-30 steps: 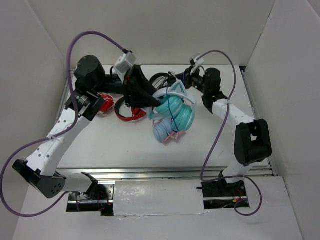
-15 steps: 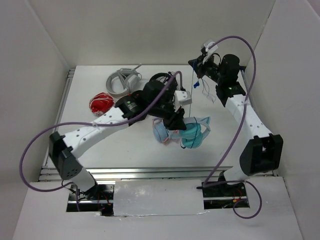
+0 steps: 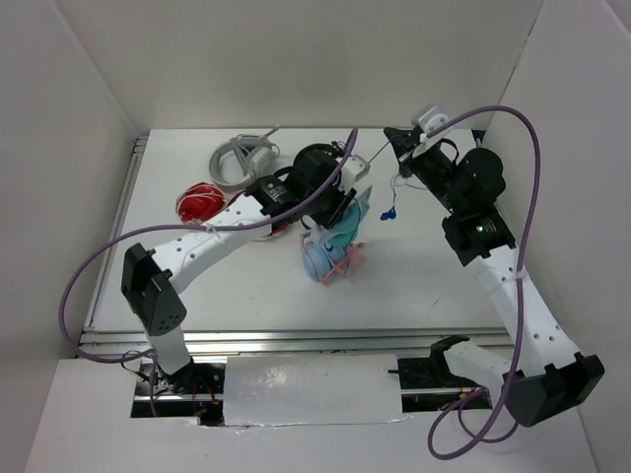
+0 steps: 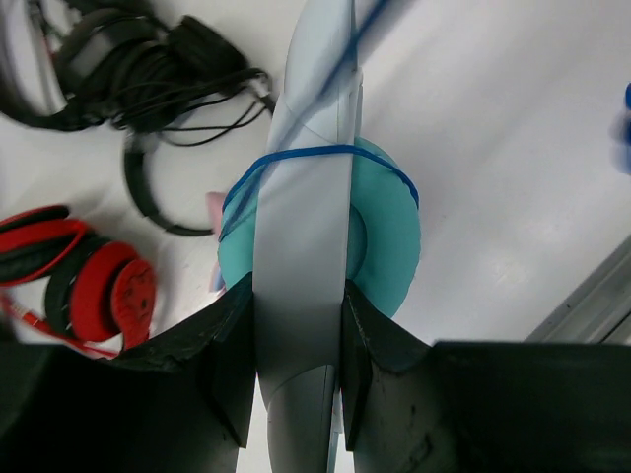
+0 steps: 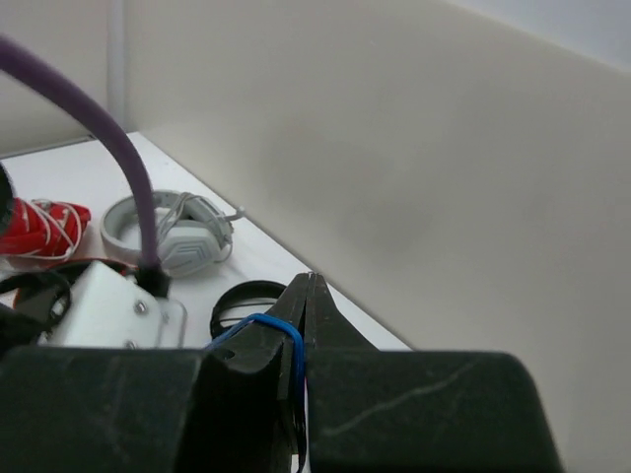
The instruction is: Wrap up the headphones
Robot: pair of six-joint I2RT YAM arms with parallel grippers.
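Teal headphones (image 4: 389, 236) sit in left jaws, arm (image 3: 197, 241) outstretched (right jaws pinch cable (image 5: 254, 319)).

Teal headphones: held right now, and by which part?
Yes: the left hand clamps the pale headband; the right hand pinches the blue cable.

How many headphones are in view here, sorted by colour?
teal headphones: 1
light-blue headphones: 1
grey headphones: 1
black headphones: 1
red: 2, a red bundle and a red-and-black pair
Total: 6
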